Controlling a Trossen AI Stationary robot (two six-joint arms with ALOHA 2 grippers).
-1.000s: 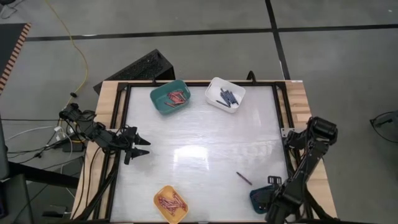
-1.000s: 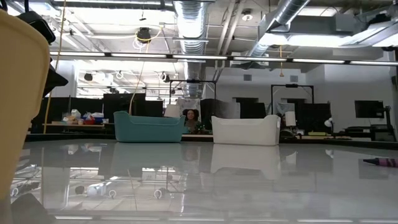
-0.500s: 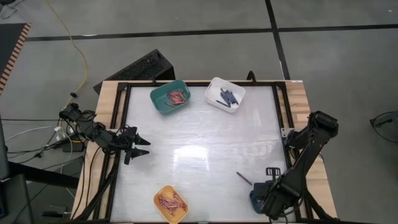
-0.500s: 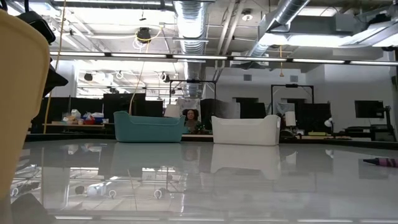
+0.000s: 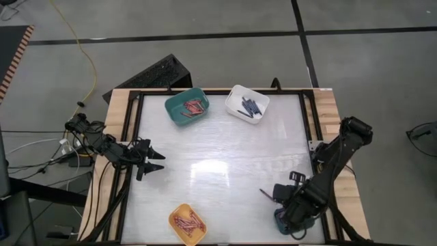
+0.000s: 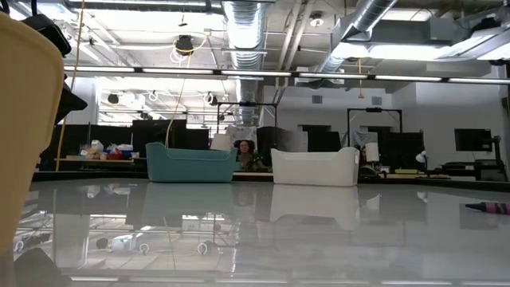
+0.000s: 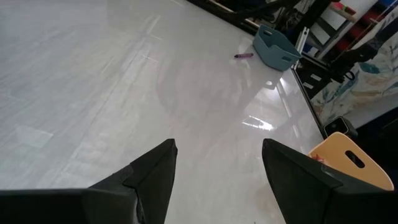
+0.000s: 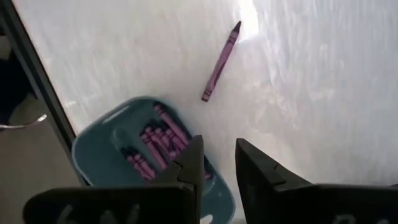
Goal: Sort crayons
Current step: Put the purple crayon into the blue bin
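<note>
- Right pincer (image 8: 214,163) — fingers slightly apart, holding nothing, above the dark teal bin (image 8: 115,149).
- Loose purple crayon (image 8: 221,60) lies on the bench (image 5: 218,157), just left of the pincer, untouched.

The right arm reaches in along the table's near-right side, its right gripper (image 5: 283,198) empty, fingers slightly parted. The left gripper (image 5: 158,161) waits at the left edge, fingers spread.

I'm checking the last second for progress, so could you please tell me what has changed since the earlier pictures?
The right gripper has swung inward from the table's near right corner, over the dark teal bin, toward the loose purple crayon. It grips nothing. The crayon, the other bins and the left gripper stayed put.
</note>
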